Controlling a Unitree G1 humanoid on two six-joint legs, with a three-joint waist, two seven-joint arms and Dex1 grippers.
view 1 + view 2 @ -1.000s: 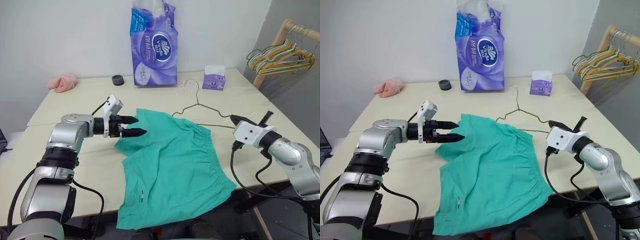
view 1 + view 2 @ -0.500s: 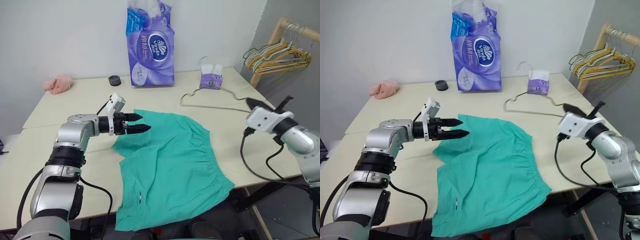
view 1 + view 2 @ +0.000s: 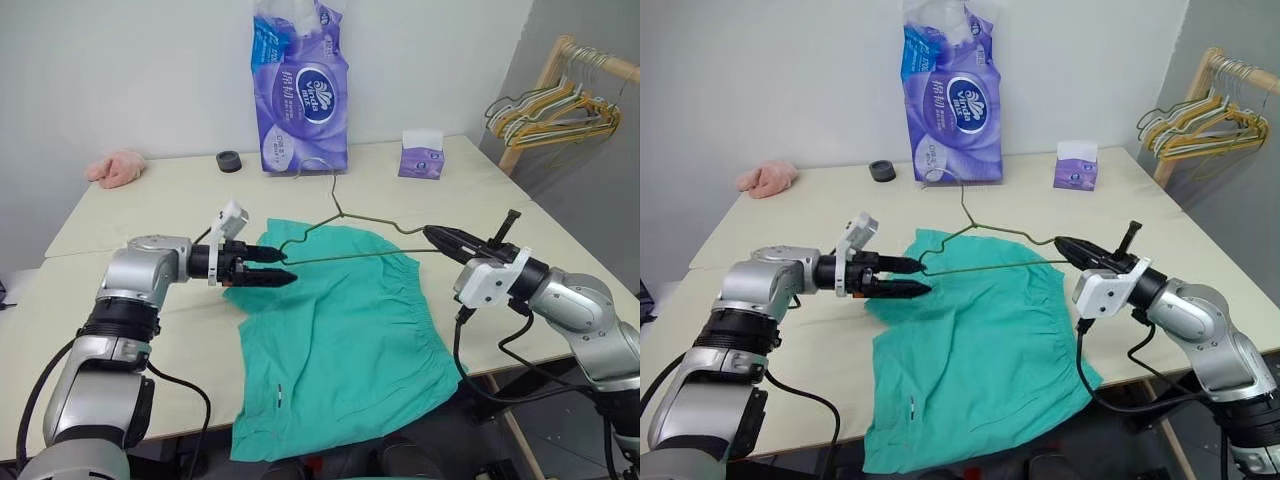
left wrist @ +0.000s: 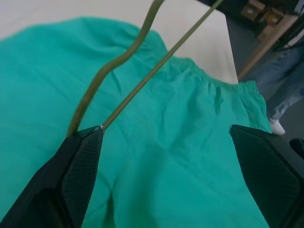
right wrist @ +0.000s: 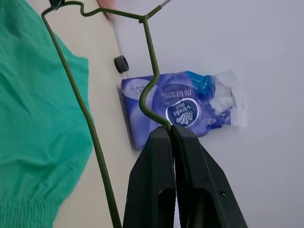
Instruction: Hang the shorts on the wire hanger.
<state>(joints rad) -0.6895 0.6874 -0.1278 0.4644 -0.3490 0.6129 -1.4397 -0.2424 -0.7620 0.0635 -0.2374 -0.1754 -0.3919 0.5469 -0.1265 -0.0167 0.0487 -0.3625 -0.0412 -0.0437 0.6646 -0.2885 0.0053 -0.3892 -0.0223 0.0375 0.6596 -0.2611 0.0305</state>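
**Wire hanger held over the shorts**

The right gripper (image 3: 432,233) is clamped on one end corner of the wire hanger (image 3: 345,216), holding it lifted above the table (image 3: 150,195), with its hook up in front of the purple tissue pack (image 3: 300,85). The hanger's far corner lies at one fingertip of the left gripper (image 3: 280,268), whose fingers (image 4: 78,166) stand wide apart with nothing between them. The shorts (image 3: 345,345) lie flat on the table beneath the hanger, the gathered waistband toward the right arm and the lower edge hanging over the table's near edge. A pink cloth (image 3: 117,166), a black roll (image 3: 229,161) and a small tissue box (image 3: 422,156) sit along the far side.
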